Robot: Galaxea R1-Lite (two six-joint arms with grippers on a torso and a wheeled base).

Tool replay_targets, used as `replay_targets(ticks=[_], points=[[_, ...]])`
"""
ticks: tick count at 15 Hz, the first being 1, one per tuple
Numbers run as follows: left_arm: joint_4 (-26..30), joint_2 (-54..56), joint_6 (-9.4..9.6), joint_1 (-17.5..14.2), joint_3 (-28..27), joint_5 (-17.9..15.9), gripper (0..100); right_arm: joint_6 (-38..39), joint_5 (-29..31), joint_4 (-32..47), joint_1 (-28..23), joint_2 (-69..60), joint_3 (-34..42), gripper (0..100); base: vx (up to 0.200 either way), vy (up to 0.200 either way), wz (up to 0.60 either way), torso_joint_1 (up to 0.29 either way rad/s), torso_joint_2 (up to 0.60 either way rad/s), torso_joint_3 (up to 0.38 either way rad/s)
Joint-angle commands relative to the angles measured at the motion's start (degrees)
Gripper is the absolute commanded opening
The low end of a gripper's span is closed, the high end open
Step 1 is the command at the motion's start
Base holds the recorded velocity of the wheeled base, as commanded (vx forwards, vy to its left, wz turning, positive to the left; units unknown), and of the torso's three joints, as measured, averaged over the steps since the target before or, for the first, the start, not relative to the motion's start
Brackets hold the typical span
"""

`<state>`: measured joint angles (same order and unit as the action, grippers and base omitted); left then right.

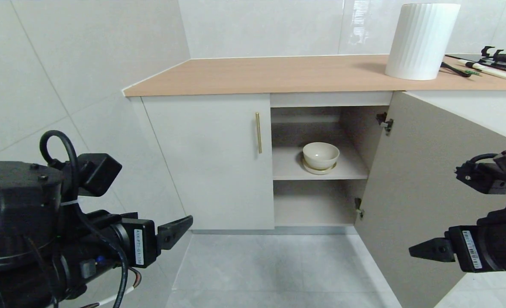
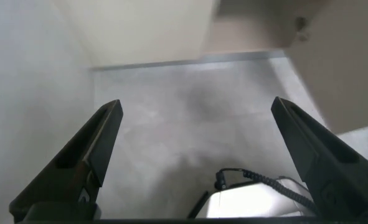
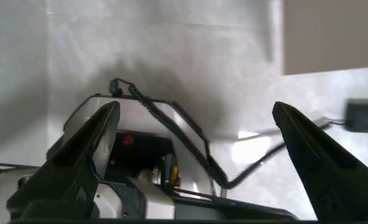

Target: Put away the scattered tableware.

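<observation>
Cabinet (image 1: pixel 330 99) with one door open, tableware on its shelf.
Left gripper (image 2: pixel 196 112): fingers spread wide, nothing held, low over the floor tiles. Left door (image 1: pixel 210 162) closed. Bowl (image 1: pixel 320 154) upright on a plate (image 1: pixel 317 170) on the middle shelf (image 1: pixel 351 169). Right door (image 1: pixel 415 192) swung open. Right gripper (image 3: pixel 196 112): fingers wide apart, empty.

This is a home kitchen. A wood-look worktop (image 1: pixel 257 75) runs across the upper half of the frame against glossy tiled walls (image 1: pixel 261 25), with a black hob (image 1: pixel 505 57) at the upper right edge. Below it is a pale cabinet (image 1: pixel 210 162) with a brass handle (image 1: pixel 258 132). Its open right side shows a bowl (image 1: pixel 320 155) on a plate (image 1: pixel 319 170) on the shelf (image 1: pixel 287 169). Grey floor tiles (image 1: pixel 278 265) fill the bottom centre.
</observation>
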<state>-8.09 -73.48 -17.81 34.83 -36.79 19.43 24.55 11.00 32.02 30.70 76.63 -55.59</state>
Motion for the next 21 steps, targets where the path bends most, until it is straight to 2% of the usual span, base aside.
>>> replay_targets(ticks=[1, 5, 7, 9, 13, 19, 21], points=[[0.01, -0.17, -0.03, -0.11, -0.03, 0.08, 100, -1.17, 0.08, 1.29, -3.1, -1.57, -1.01, 100, 0.0, -0.2, 0.0, -0.007, 0.0, 0.007], [0.01, -0.17, -0.03, -0.02, -0.03, 0.08, 100, -1.44, 0.17, 8.41, -6.26, -2.45, -5.23, 100, 0.0, -0.2, 0.0, 0.005, 0.0, -0.001], [0.01, -0.26, -0.03, -0.02, 0.05, 0.08, 100, -2.14, 0.25, 10.87, -9.43, -2.54, -7.08, 100, 0.0, -0.2, 0.0, 0.005, 0.0, 0.002], [0.01, -0.26, -0.03, -0.02, 0.32, -0.01, 100, -5.48, 0.34, 11.48, -15.14, -2.63, -7.43, 100, 0.0, -0.2, 0.0, 0.0, 0.0, 0.005], [0.01, -0.26, -0.03, -0.11, 0.32, -0.1, 100, -10.84, 0.87, 11.66, -25.51, -2.54, -8.48, 100, 0.0, 0.0, 0.0, 0.0, 0.0, 0.0], [0.01, -0.17, -0.03, -0.02, 0.32, -0.1, 100, -9.87, 0.69, -1.09, -31.31, 6.78, -6.37, 100, 0.0, 0.0, 0.0, 0.0, 0.0, 0.0], [0.01, -0.17, -0.03, -0.02, 0.32, -0.1, 100, -9.17, 0.52, -11.81, -32.01, 9.5, -2.59, 100, 0.0, 0.0, 0.0, 0.0, 0.0, 0.0]])
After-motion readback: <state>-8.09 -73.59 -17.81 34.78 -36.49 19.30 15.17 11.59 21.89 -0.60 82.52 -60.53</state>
